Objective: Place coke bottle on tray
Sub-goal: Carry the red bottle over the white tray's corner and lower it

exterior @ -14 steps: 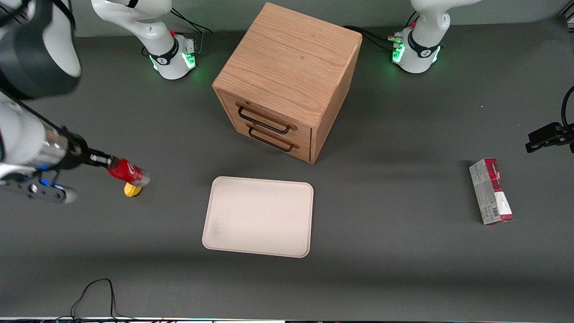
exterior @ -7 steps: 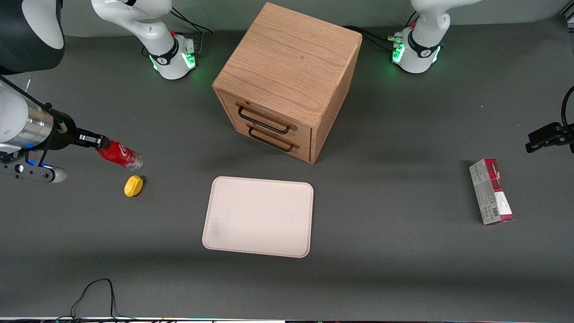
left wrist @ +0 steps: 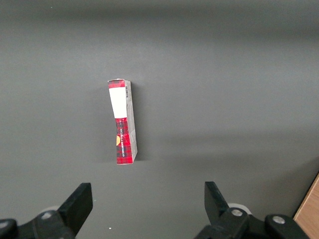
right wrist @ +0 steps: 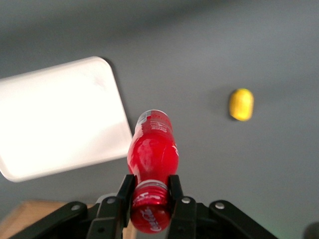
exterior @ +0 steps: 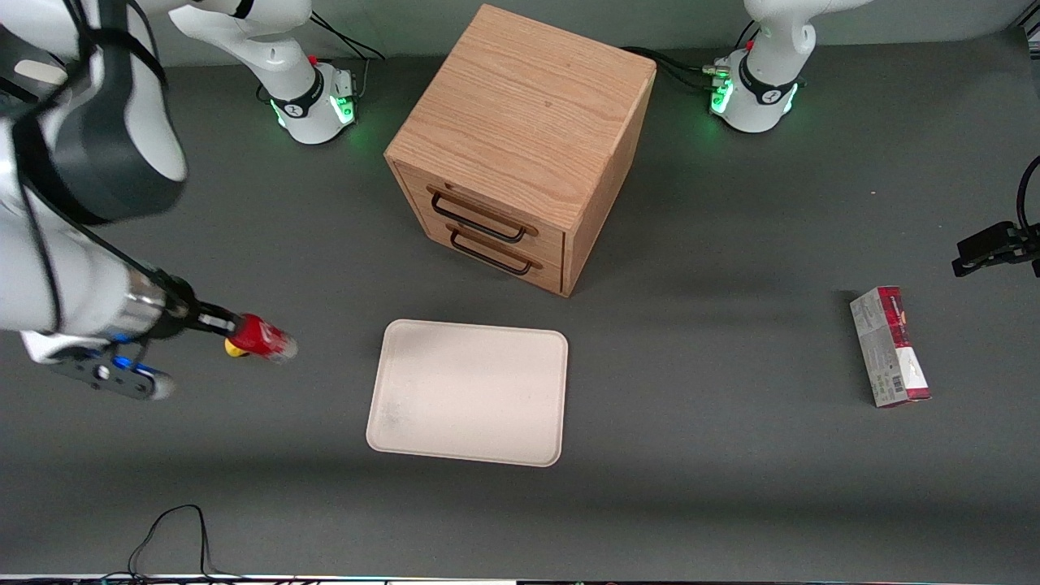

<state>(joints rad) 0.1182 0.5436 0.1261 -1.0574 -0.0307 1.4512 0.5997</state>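
Note:
My right gripper is shut on the neck of the coke bottle, a small bottle with a red cap and red label. It holds the bottle above the table, toward the working arm's end, beside the tray. The tray is a flat cream-beige rectangle with rounded corners and nothing on it. In the right wrist view the fingers clamp the bottle just below its cap, and the tray shows past the bottle's base.
A yellow lemon-like lump lies on the table to the right of the held bottle in the right wrist view. A wooden drawer cabinet stands farther from the camera than the tray. A red-and-grey carton lies toward the parked arm's end.
My gripper has swung with the bottle nearer to the front camera and closer to the tray. The bottle now covers most of the yellow lump.

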